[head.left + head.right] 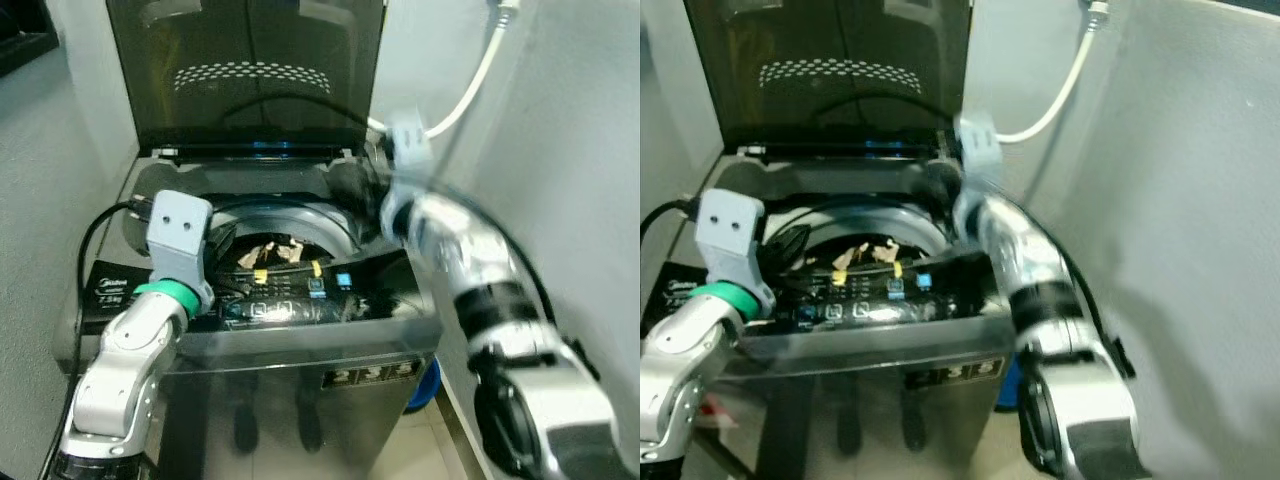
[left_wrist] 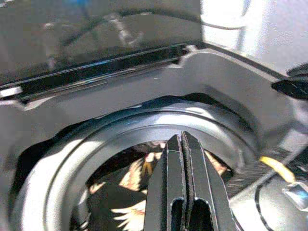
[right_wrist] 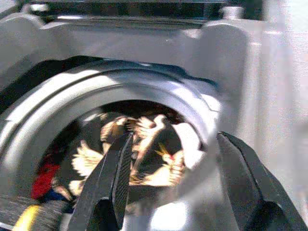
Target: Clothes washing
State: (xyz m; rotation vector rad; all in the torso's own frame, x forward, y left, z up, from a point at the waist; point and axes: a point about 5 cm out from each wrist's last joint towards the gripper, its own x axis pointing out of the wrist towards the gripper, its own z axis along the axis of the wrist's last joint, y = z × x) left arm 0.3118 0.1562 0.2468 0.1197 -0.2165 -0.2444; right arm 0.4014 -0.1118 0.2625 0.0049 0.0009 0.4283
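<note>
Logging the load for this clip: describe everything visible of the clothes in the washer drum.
The clothes lie loose and crumpled at the bottom of the drum: mostly dark fabric printed with pale cream bird-like shapes, plus a red piece at one side. Nothing grips them; the right gripper hovers open above, and the left gripper is shut.

Head eyes look down; wrist cameras peer closely into the washer drum (image 3: 144, 82).
</note>
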